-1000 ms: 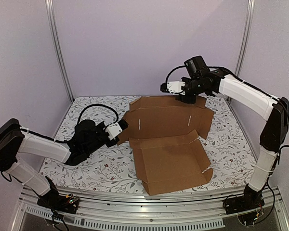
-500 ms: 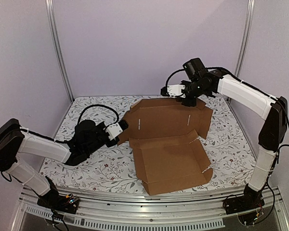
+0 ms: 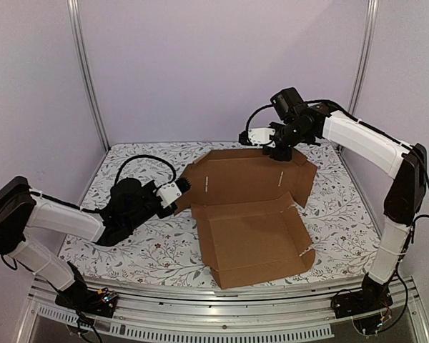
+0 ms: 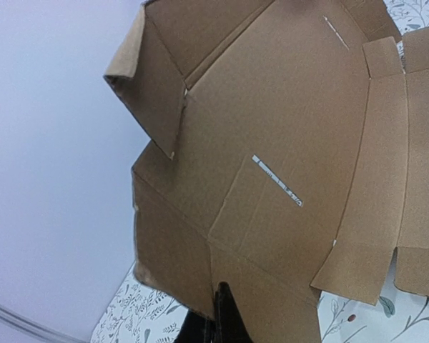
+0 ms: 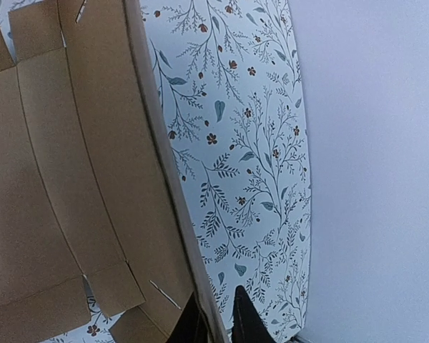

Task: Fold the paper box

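The paper box [image 3: 250, 229] is plain brown cardboard, its tray standing open on the table with the wide lid panel [image 3: 247, 175] raised behind it. My left gripper [image 3: 177, 198] is shut on the lid's left side flap; in the left wrist view its dark fingers [image 4: 227, 318] pinch the flap's lower edge [image 4: 200, 271]. My right gripper [image 3: 277, 150] is at the lid's top rear edge. The right wrist view shows that cardboard edge [image 5: 164, 179] running between the two fingertips of the right gripper [image 5: 214, 309], which are closing onto it.
The table [image 3: 143, 250] carries a white cloth with a floral print. Metal frame posts [image 3: 86, 71] stand at the back corners, with pale walls behind. The right arm's long white link [image 3: 365, 139] reaches over the table's right rear.
The right gripper's jaws have been closing onto the lid's top edge and it shifted slightly left. The lid's upper right flap has dropped a little. The left arm has held still.
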You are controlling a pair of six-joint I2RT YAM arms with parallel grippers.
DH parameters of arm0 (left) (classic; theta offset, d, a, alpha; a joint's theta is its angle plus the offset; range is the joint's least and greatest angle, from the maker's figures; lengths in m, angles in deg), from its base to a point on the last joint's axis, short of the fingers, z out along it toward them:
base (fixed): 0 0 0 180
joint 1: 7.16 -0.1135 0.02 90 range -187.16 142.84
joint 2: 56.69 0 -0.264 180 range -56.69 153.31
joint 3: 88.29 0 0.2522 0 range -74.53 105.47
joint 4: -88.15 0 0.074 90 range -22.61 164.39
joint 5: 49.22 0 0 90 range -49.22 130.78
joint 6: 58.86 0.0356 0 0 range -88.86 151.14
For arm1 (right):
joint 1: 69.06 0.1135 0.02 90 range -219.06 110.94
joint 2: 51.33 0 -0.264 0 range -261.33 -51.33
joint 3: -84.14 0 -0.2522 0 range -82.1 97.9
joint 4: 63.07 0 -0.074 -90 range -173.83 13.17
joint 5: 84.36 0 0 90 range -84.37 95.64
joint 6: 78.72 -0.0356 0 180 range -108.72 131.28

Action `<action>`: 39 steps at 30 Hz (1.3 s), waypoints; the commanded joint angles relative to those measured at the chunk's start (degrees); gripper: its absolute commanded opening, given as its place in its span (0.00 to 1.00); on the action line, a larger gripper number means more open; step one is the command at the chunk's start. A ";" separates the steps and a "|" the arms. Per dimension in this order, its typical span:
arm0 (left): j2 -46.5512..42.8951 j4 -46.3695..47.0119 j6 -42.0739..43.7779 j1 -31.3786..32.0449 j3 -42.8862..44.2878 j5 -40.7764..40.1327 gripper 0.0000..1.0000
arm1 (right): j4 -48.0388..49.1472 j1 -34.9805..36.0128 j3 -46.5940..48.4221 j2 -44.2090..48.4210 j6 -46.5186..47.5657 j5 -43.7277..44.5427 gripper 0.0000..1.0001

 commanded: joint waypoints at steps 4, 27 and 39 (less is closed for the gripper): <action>-1.37 -0.58 1.08 1.37 -1.71 0.52 0.00 | -1.11 0.64 0.63 0.88 -0.38 0.58 0.06; -2.91 10.64 -5.49 1.45 -5.77 -5.23 0.47 | -6.14 1.31 0.75 6.93 -10.44 -0.03 0.00; -18.91 -18.50 -28.79 1.37 2.96 -3.56 0.61 | -14.05 1.37 2.75 8.95 -28.37 -4.72 0.00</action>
